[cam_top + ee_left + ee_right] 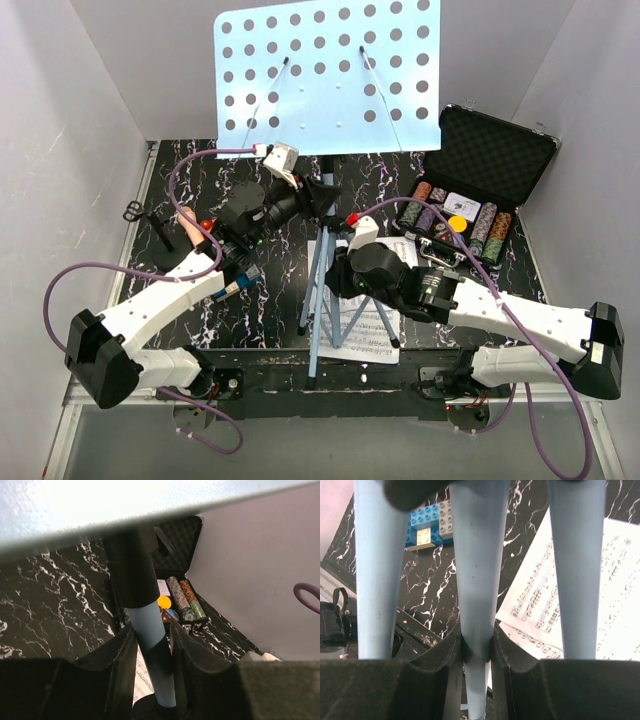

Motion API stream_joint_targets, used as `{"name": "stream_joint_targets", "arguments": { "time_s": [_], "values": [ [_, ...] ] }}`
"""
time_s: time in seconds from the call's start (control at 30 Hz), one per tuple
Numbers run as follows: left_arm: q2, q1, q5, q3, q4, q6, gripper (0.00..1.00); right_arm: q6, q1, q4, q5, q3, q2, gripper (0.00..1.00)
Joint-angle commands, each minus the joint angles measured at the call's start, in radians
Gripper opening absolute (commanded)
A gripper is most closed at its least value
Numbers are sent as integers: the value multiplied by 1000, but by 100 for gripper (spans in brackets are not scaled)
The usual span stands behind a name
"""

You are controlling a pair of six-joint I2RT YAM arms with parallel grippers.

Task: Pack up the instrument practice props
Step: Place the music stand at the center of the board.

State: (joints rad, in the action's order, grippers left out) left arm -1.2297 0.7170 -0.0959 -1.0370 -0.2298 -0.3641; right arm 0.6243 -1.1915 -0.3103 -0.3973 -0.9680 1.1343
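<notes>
Both the left gripper and right gripper clamp the music stand. Uneven pulls from the 2 could topple it.

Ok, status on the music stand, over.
Left gripper shut on music stand pole. Right gripper shut low among its legs. Sheet music at its feet, chip case beside.

Black fingers flank a light-blue music stand pole.
They seem to touch it; an open poker-chip case sits behind.
</notes>
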Motion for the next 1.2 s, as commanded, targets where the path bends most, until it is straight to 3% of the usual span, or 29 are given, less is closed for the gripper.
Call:
{"name": "stream_joint_targets", "arguments": {
  "time_s": [0.0,0.27,0.47,0.83,1.17],
  "values": [
    [2,-10,33,61,-92,73,0,71,-8,112,-20,12,-76,1],
    [-2,21,61,28,-60,77,0,55,18,142,-41,-24,-88,1],
    [-27,45,47,-40,53,73,0,112,18,149,-2,-44,-91,1],
    [9,78,70,133,43,28,0,206,95,204,41,66,-96,1],
    [-80,79,68,219,-68,50,0,219,201,292,155,74,11,1]
  ]
}}
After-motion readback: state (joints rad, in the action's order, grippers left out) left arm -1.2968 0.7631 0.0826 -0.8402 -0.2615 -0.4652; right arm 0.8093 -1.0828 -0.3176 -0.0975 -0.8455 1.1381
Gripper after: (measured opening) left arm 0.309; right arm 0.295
